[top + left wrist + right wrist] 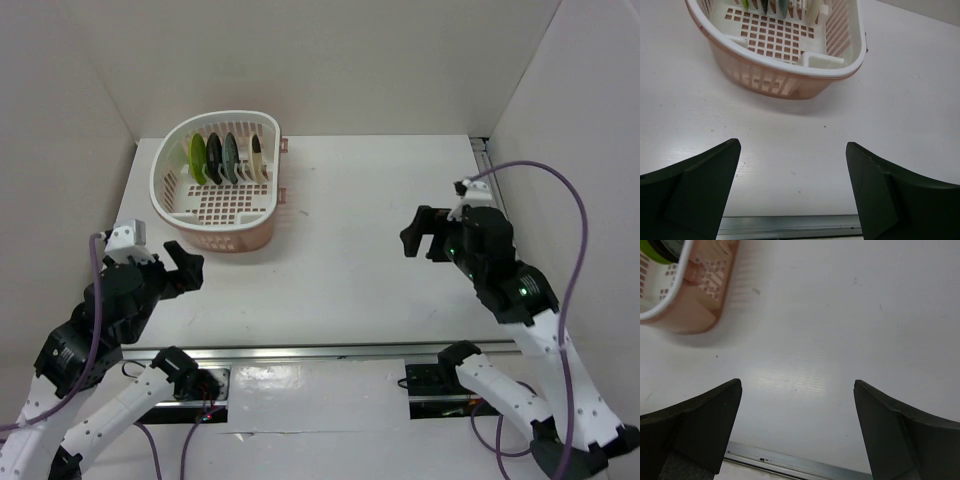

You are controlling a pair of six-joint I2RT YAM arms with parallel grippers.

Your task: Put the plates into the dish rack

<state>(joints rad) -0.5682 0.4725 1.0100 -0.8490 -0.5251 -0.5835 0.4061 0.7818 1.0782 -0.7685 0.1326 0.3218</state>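
Up above the desk, left gripper (186, 268) and right gripper (418, 232) are spread wide and hold nothing. Plates (222, 158) stand in the rack (163, 185) near the far left corner. Left wrist sees the rack close ahead. Right wrist sees it well apart. Job looks done, so back off gently and don't bump it. Desk (360, 290) is smooth and white, walls (350, 60) plain.

The left arm (100, 320) and right arm (520, 300) each have white lower links and black upper housings. A purple cable (575, 230) loops along the right arm, and a second purple cable (96, 290) runs down the left. Each wrist carries a white block (128, 236). The right arm has small green lights (522, 291). The fingers (695, 190) are matte black wedges.
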